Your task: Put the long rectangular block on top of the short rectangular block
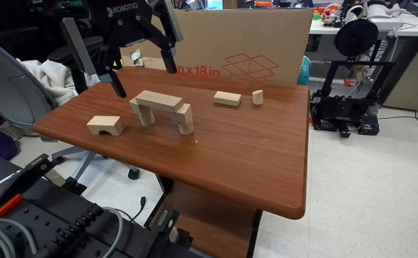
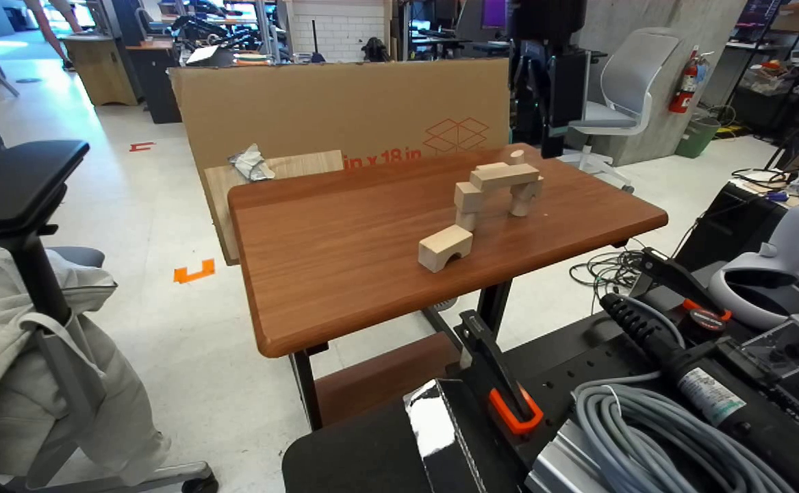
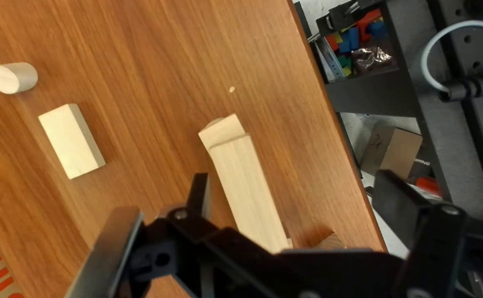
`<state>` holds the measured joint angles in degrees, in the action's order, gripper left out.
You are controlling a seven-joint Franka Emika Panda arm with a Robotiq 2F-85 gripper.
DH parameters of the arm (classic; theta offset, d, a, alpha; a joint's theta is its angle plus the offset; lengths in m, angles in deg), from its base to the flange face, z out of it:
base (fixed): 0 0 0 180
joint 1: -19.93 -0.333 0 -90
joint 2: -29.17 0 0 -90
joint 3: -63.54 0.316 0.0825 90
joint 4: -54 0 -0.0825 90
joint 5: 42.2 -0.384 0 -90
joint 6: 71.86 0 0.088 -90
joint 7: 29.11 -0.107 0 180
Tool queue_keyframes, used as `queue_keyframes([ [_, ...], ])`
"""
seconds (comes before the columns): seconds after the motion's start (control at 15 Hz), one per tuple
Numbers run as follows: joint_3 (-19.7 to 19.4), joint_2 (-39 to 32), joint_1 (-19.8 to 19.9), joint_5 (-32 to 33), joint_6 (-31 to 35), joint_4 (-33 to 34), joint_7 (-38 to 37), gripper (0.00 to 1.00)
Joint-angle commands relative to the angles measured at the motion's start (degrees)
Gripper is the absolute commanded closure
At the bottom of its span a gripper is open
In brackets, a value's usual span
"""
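The long rectangular block [image 1: 159, 100] is a pale plank lying flat as a bridge across two raised supports; it also shows in an exterior view [image 2: 505, 177]. In the wrist view, the long block [image 3: 249, 194] lies between the finger lines, its near end hidden by the gripper. The short rectangular block [image 1: 227, 98] lies flat on the table, apart from the bridge; it also shows in the wrist view [image 3: 72, 140]. In an exterior view, the short block [image 2: 491, 166] is partly hidden behind the plank. My gripper [image 1: 145, 74] is open and empty above the plank, touching nothing.
Each support is a small block [image 1: 184, 114] on a round pillar [image 1: 186, 128]. An arch-shaped block [image 1: 105, 125] lies near the table edge. A slant-cut cylinder [image 1: 258, 97] stands beside the short block. A cardboard sheet [image 1: 209, 43] stands behind the table [image 1: 251, 150].
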<state>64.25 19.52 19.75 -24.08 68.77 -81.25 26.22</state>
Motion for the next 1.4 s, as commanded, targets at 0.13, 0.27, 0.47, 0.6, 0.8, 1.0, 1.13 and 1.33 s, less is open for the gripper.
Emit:
queue_keyframes([
  [0.13, 1.8, -6.0, 0.7, -2.0, 0.7, 5.0, 3.9, 0.0],
  [0.27, 2.1, -7.7, 0.7, -1.6, 0.7, 6.3, 3.4, 0.0],
  [0.47, 2.2, -9.8, 0.4, -0.5, 0.7, 8.1, 2.4, 0.0],
  [0.6, 2.2, -11.1, 0.3, 0.0, 0.5, 9.2, 2.0, 0.26],
  [0.8, 2.0, -12.3, 0.2, 0.7, 0.5, 10.0, 1.8, 0.5],
  [1.0, 1.9, -12.5, 0.1, 1.4, 0.5, 10.1, 1.6, 0.73],
  [1.13, 1.8, -11.9, -0.1, 2.3, 0.8, 9.6, 1.1, 0.87],
  [1.33, 1.8, -10.4, -0.2, 2.7, 0.6, 9.2, 0.8, 0.92],
])
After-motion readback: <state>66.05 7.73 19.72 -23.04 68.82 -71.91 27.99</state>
